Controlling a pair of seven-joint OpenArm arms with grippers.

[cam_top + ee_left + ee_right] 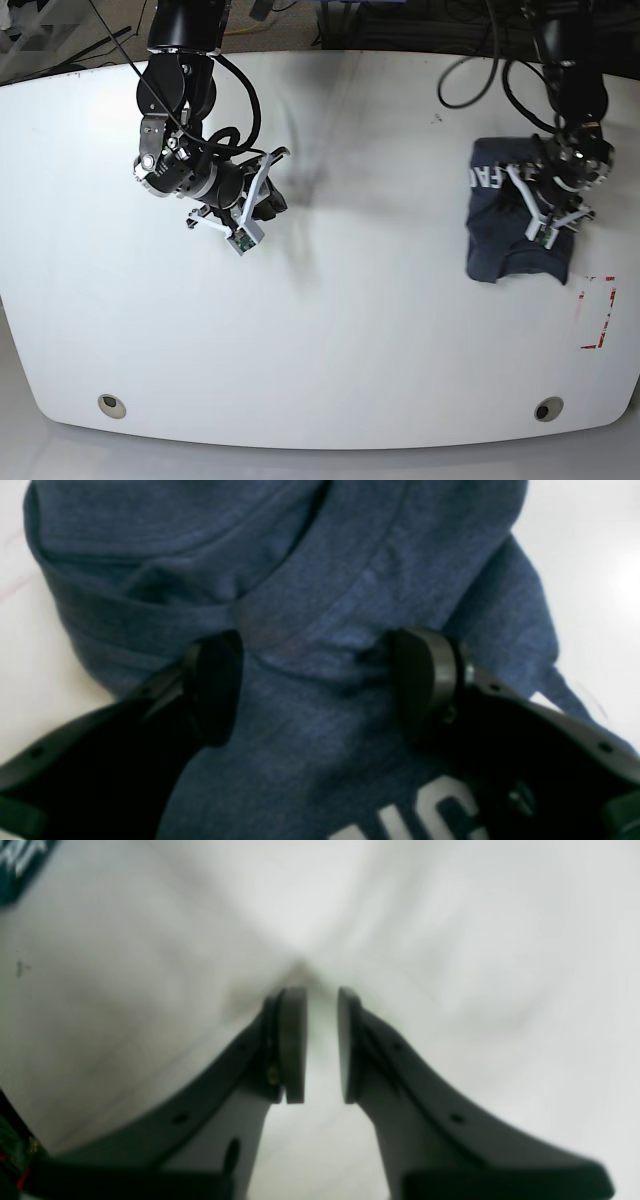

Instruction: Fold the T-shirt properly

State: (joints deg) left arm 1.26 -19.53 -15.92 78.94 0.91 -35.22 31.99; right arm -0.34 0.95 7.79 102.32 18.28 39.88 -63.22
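Garment: the dark slate-blue heathered cotton T-shirt (pixel 515 215) is held as a compact bundle by the left gripper at the right of the base view, above the white table (pixel 350 330).
Done: already folded small, judging by its blocky outline.
Left: edges look rumpled; some tidying likely remains.
Left gripper (pixel 315 680): fingers part open around the thick cloth, gripping it.
Right gripper (pixel 320 1040): fingers nearly together, a narrow gap between them, empty, above bare table.
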